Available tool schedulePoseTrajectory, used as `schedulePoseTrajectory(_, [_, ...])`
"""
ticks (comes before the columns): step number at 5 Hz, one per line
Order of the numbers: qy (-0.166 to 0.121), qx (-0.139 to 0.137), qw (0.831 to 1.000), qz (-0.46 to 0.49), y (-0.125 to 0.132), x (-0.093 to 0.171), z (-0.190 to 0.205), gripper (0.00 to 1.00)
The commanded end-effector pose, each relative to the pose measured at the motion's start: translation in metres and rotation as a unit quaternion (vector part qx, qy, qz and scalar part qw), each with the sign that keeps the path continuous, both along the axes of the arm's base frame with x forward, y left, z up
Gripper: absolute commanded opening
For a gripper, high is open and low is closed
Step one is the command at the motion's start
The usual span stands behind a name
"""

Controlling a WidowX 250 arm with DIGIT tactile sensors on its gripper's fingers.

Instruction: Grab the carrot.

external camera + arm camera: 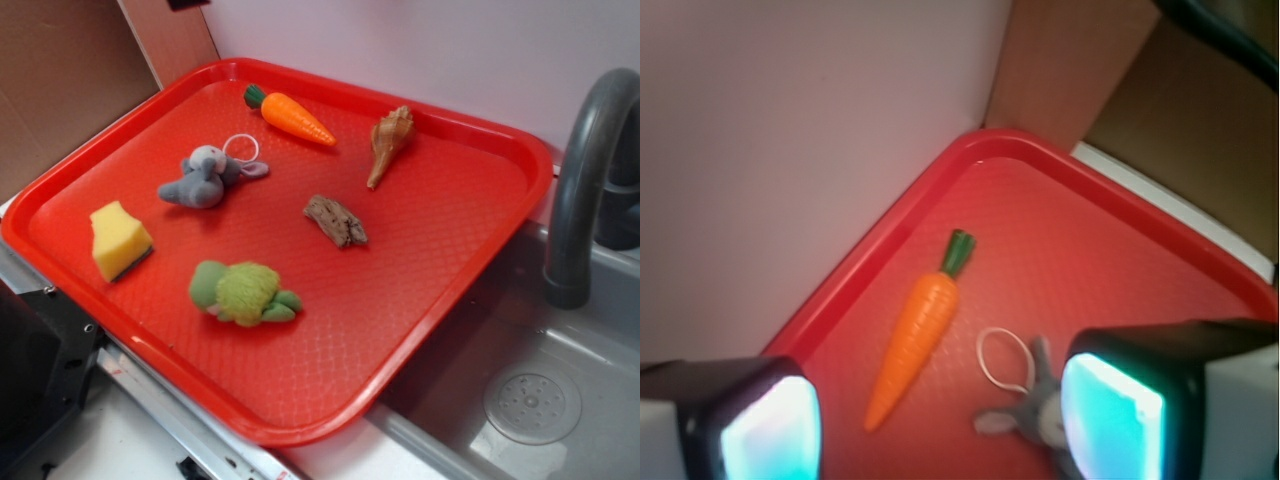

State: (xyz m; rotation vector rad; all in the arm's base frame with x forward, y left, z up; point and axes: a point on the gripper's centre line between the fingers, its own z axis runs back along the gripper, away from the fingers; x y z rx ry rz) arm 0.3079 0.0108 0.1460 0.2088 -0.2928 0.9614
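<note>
The exterior view looks down at a slant on the whole red tray [470, 300] from its front. The wrist view hangs closer, facing the tray's far corner. Both show the carrot [292, 115] and grey plush [205, 178].

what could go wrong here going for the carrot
1. The carrot is glossy and tapered, so it may squirt out of the gripper if pinched near the thin tip.
2. It lies close to the tray's raised rim by the wall; a finger coming down on that side could hit the rim.
3. The grey plush mouse and its white loop sit just beside the carrot and could get snagged.
</note>
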Motion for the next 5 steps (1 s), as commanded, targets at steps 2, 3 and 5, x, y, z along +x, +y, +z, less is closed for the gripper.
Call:
schedulePoseTrajectory(2, [-0.006, -0.035, 0.998, -0.059, 0.023, 0.024, -0.052, 1.00])
schedulePoseTrajectory(3, [0.009, -0.058, 0.995, -0.077, 0.021, 0.029, -0.077, 1.00])
schedulePoseTrajectory(5, [0.045, -0.067, 0.994, -0.077, 0.024, 0.024, -0.099, 1.00])
